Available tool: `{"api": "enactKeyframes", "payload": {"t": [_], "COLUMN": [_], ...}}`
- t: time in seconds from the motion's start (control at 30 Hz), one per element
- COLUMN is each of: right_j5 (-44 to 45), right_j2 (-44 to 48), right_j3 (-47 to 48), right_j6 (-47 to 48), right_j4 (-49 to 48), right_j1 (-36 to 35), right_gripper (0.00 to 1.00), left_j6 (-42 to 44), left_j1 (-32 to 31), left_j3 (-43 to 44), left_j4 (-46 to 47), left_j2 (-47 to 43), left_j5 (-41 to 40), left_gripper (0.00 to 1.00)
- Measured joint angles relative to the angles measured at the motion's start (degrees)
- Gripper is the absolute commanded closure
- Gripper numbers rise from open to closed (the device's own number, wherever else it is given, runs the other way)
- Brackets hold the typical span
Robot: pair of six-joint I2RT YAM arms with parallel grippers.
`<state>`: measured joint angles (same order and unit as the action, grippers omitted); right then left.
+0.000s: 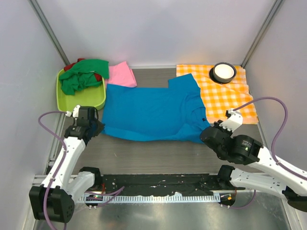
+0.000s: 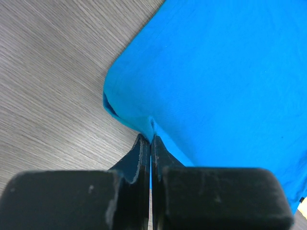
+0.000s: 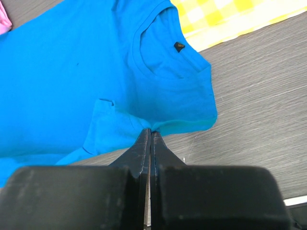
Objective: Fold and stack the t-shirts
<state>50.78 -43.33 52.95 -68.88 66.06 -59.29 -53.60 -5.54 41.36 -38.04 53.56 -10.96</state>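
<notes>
The bright blue t-shirt (image 1: 153,112) lies spread across the middle of the table, collar toward the right. My left gripper (image 1: 97,128) is shut on its near left corner; in the left wrist view the blue cloth (image 2: 216,72) is pinched at the fingertips (image 2: 151,139). My right gripper (image 1: 205,133) is shut on the shirt's near right edge by the shoulder (image 3: 158,96), cloth pinched between the fingertips (image 3: 150,132). A pink t-shirt (image 1: 122,74) lies folded at the back. A green t-shirt (image 1: 82,74) lies crumpled over a red one (image 1: 71,65).
A lime-green tray (image 1: 81,99) at the back left holds the green and red shirts. An orange-and-white checked cloth (image 1: 223,93) lies at the back right, with a round black-rimmed white dish (image 1: 223,72) on it. Grey walls enclose the table.
</notes>
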Motion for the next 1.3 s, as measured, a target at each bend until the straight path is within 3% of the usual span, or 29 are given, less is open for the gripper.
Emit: {"api": "enactKeyframes", "payload": {"t": [0.33,0.6,0.9,1.3], "right_j5": [3.91,5.73,-0.76,-13.31], "right_j2": [-1.46,-7.74,-9.31,-16.79], "right_j3": [0.2,0.28,-0.83,-2.1], "right_j6": [-0.02,5.9,20.24,30.73], "right_j4": [1.33,-5.35,-20.37,-33.57], "right_j1": [0.11,1.86,20.15,30.29], "right_gripper": [0.99,0.99,0.99,0.99], "left_j6": [-0.2,-0.17,-0.15,-0.2], "left_j1": [1.4,1.88,2.45,3.26], "left_j3": [0.7,0.74,3.48,5.4], "left_j4": [-0.02,-0.02,0.13,1.86], "left_j2": [0.87,0.9,3.43,9.9], "left_j5": [-1.51,-1.68,-1.66,-1.66], "left_gripper": [1.0,1.0,1.0,1.0]}}
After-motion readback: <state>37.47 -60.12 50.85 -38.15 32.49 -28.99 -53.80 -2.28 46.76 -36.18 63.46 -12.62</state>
